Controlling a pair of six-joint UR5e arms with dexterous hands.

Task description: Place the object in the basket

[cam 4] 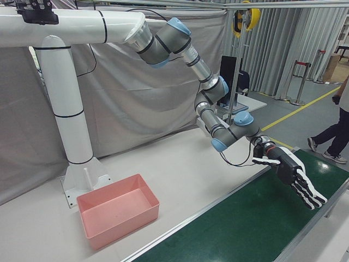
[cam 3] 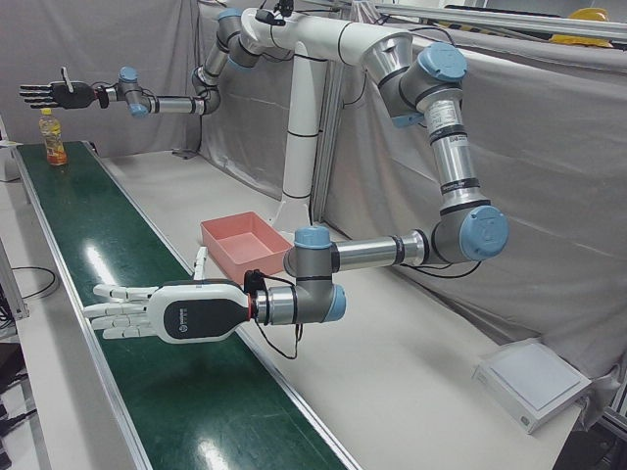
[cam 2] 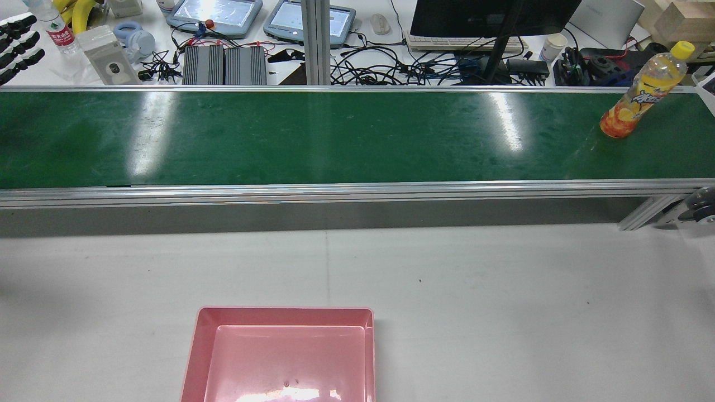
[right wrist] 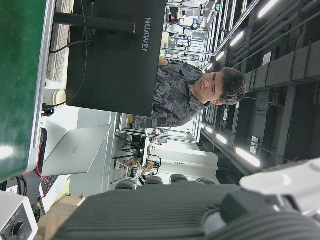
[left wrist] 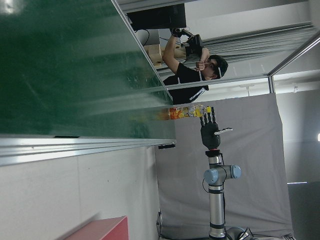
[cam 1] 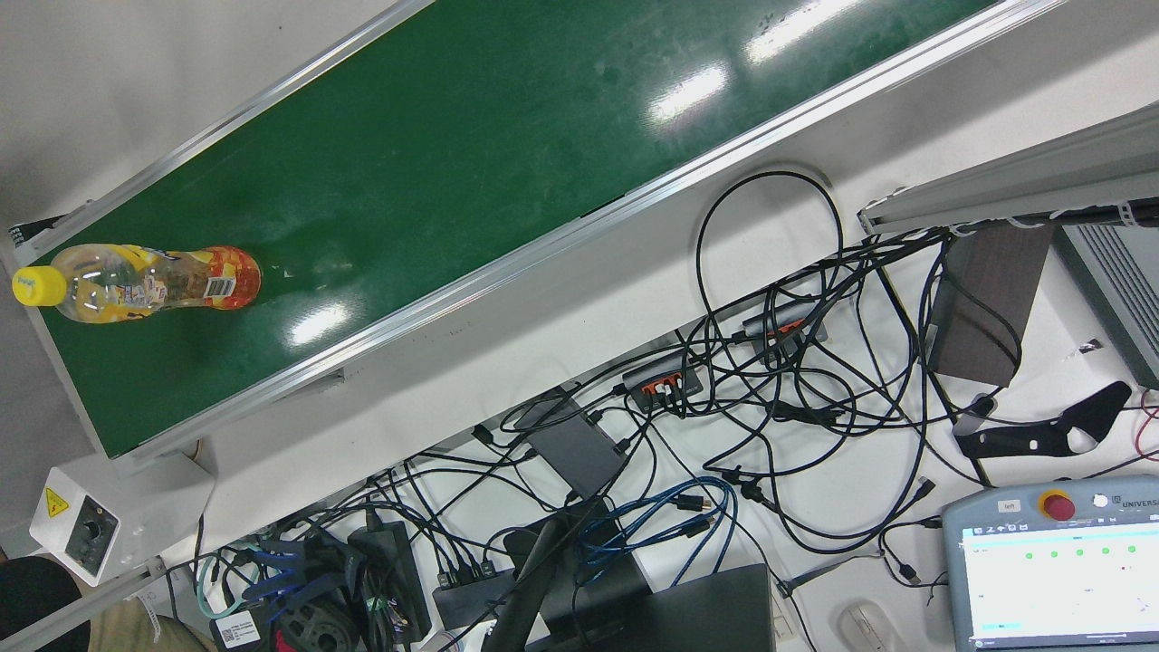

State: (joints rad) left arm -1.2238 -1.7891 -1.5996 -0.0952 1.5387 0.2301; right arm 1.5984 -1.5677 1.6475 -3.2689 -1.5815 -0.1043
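Note:
An orange drink bottle (cam 2: 642, 92) with a yellow cap stands upright at the robot's right end of the green conveyor belt (cam 2: 335, 137); the bottle (cam 1: 145, 282) and the belt's end (cam 1: 435, 163) also show in the front view. My right hand (cam 3: 54, 94) hovers open, fingers spread, just above and beside the bottle (cam 3: 53, 137), not touching it. Further along the belt my left hand (cam 3: 167, 311) floats open, palm flat, holding nothing; this left hand (cam 4: 292, 172) also shows in the right-front view. The pink basket (cam 2: 285, 316) sits empty on the white table before the pedestal.
Beyond the belt lies a desk with tangled cables (cam 1: 770, 380), teach pendants (cam 2: 215, 14) and a monitor (cam 2: 491, 17). A control box (cam 1: 77, 530) sits at the belt's end. A person (left wrist: 192, 80) stands past the bottle; another person (cam 4: 341, 128) walks by.

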